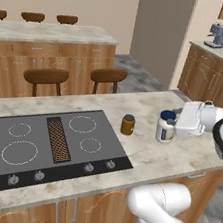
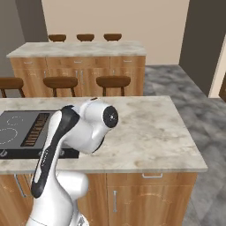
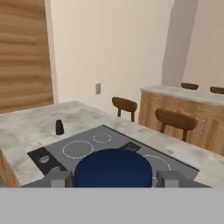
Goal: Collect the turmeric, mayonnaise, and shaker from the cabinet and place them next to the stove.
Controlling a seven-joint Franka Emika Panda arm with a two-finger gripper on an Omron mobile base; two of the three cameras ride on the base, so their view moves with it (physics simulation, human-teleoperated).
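Fingers (image 3: 113, 178) half open, clamped on mayo jar (image 1: 166, 126), held above counter (image 1: 142, 153) at 3 o'clock of stove (image 1: 53, 145). Turmeric (image 1: 127, 124) just beside, at 9 o'clock. Could tip jar if yanked sideways w/o letting go.

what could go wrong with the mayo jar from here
1. The gripper closes around the mayonnaise by its upper part, just under the blue lid; a sideways nudge on release might tip it.
2. The turmeric stands close by on the counter; drifting that way could knock it over.
3. The shaker stands across the stove, so the three are split up.
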